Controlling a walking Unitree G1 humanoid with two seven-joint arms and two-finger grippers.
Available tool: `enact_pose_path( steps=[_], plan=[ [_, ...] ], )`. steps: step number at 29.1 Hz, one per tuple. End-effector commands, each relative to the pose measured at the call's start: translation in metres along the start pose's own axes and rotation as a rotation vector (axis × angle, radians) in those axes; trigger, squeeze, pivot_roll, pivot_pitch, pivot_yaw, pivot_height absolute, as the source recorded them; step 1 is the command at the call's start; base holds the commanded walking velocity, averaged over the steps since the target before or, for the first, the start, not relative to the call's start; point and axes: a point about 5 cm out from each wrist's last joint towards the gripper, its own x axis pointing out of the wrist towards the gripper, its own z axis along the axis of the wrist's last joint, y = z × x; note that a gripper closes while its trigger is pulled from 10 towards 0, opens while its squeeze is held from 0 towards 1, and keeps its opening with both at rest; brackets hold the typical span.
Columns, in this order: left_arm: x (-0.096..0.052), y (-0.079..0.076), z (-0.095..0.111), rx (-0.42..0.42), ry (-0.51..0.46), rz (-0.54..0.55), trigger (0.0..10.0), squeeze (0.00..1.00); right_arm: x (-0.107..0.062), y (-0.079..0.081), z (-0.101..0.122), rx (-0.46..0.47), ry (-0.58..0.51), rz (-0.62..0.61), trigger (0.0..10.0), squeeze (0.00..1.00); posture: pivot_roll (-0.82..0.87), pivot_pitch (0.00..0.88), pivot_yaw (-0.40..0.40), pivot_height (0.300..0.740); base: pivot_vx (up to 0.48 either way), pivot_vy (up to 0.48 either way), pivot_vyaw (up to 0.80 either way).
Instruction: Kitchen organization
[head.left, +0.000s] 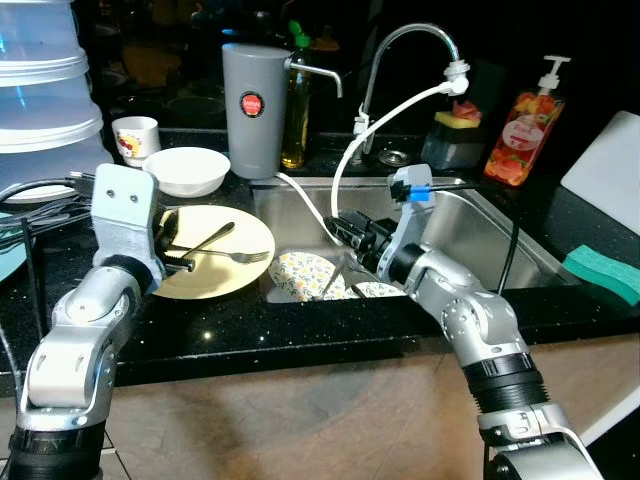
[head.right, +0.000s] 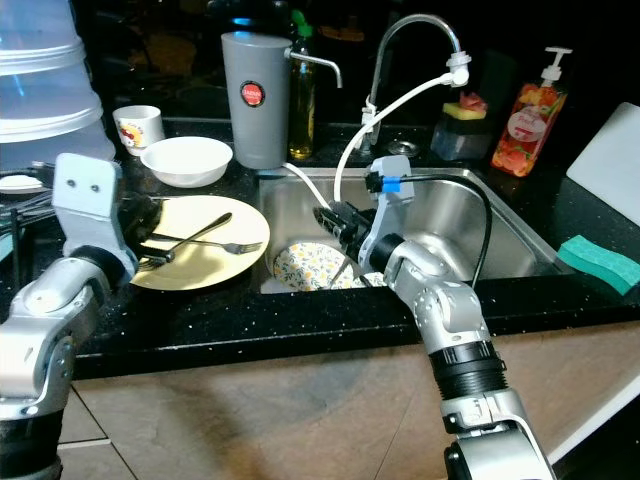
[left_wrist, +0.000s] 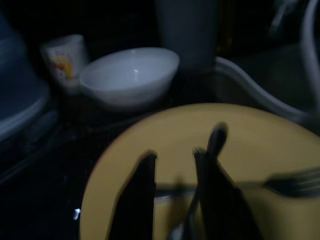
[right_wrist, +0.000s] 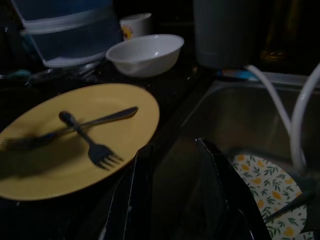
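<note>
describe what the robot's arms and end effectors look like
Both arms are silver with rounded jointed segments and black bands at the joints. The left end effector and right end effector each have two long black fingers on a pale grey wrist block. The right wrist carries a blue tag and a black cable.
</note>
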Motion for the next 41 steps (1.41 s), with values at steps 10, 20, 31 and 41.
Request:
enact_pose_path(
  steps=[10,20,31,41],
  plan=[
    [0.019,0.01,-0.01,0.012,0.206,-0.154,10.0,1.0,0.007,-0.001,0.006,-0.018,0.013,0.075,10.0,0.0,0.11,0.0,-0.091,0.74,0.0,0.0,0.0],
    [0.033,0.018,-0.01,-0.071,0.232,-0.254,10.0,0.0,0.008,0.003,0.003,-0.024,0.045,0.14,10.0,0.0,0.11,0.0,-0.092,0.74,0.0,0.0,0.0],
    [0.038,0.026,-0.027,0.067,0.374,-0.339,10.0,0.0,0.01,0.007,0.002,0.008,0.045,0.18,10.0,0.0,0.11,0.0,-0.094,0.74,0.0,0.0,0.0],
    [0.042,0.038,-0.041,0.196,0.491,-0.334,0.0,0.0,0.009,0.012,-0.007,0.047,0.103,0.232,10.0,0.0,0.11,0.001,-0.094,0.74,0.0,0.0,0.0]
  ],
)
